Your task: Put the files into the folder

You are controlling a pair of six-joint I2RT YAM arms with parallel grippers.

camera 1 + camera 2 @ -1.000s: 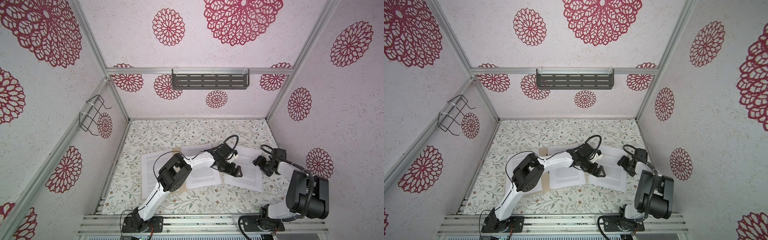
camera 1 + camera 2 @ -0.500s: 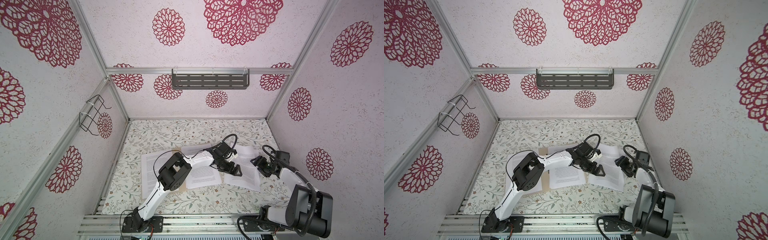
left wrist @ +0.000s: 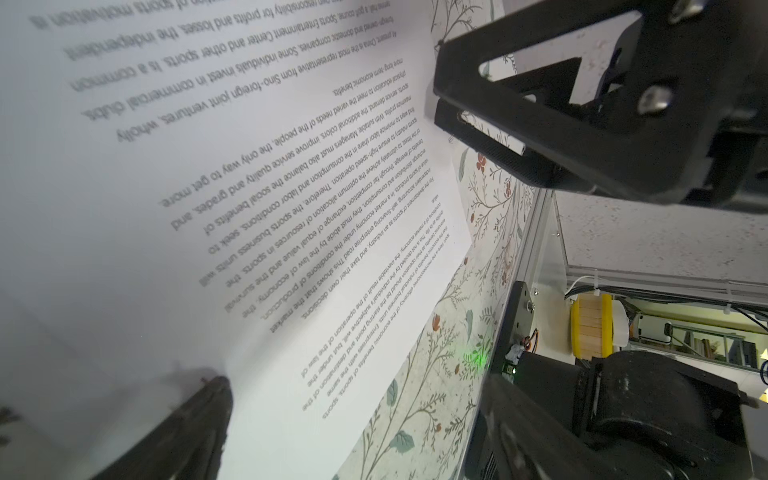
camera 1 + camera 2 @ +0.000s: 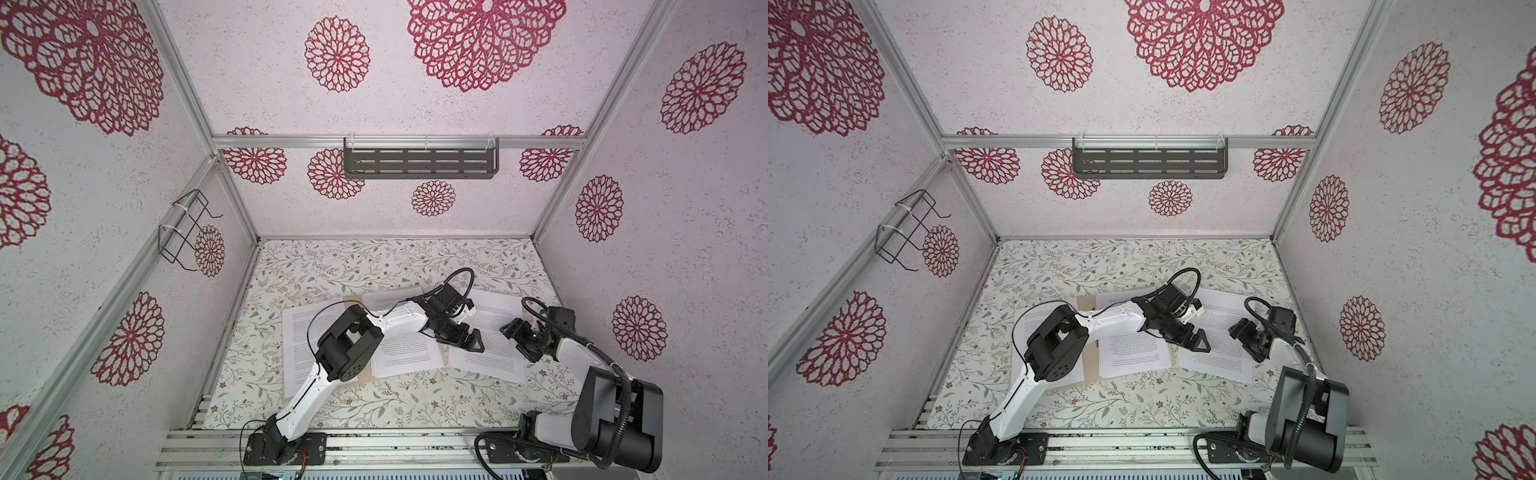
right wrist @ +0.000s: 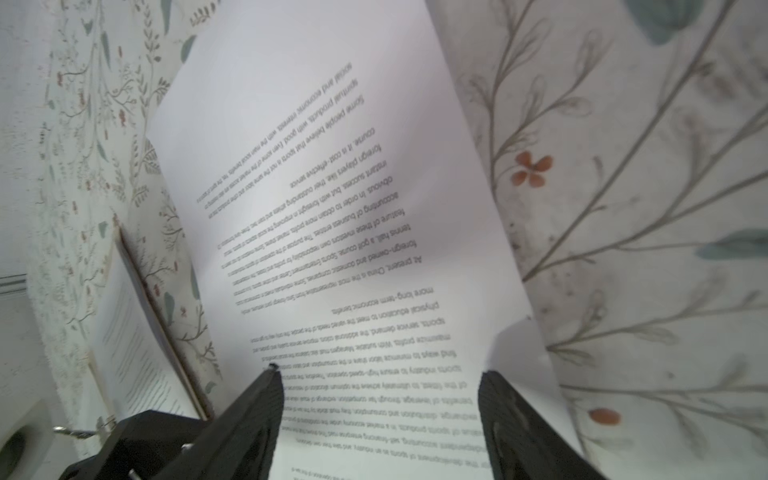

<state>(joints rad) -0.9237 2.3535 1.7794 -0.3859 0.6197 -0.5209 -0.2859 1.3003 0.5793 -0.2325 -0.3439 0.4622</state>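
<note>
The right gripper (image 4: 519,343) sits a touch nearer the front of the table (image 4: 374,257) than a second ago, and the elbow of the right arm (image 4: 615,415) hangs lower in both top views. The left gripper (image 4: 461,338) has hardly shifted. Both pincers stand apart and clamp nothing. The left one is spread wide above the right sheet (image 4: 494,357) on its side toward the folder (image 4: 362,376), and the right one straddles that sheet's far side. Of the files (image 4: 1133,357), this sheet lies on the table just beside the folder. The folder lies flat and open with the middle sheet (image 4: 409,359) and left sheet (image 4: 297,349) on it. The sheets cover much of the folder, so only beige strips show. Whether either pincer touches the paper cannot be told: the right wrist view is blurred, and one left finger (image 3: 187,428) is cut off by the frame
</note>
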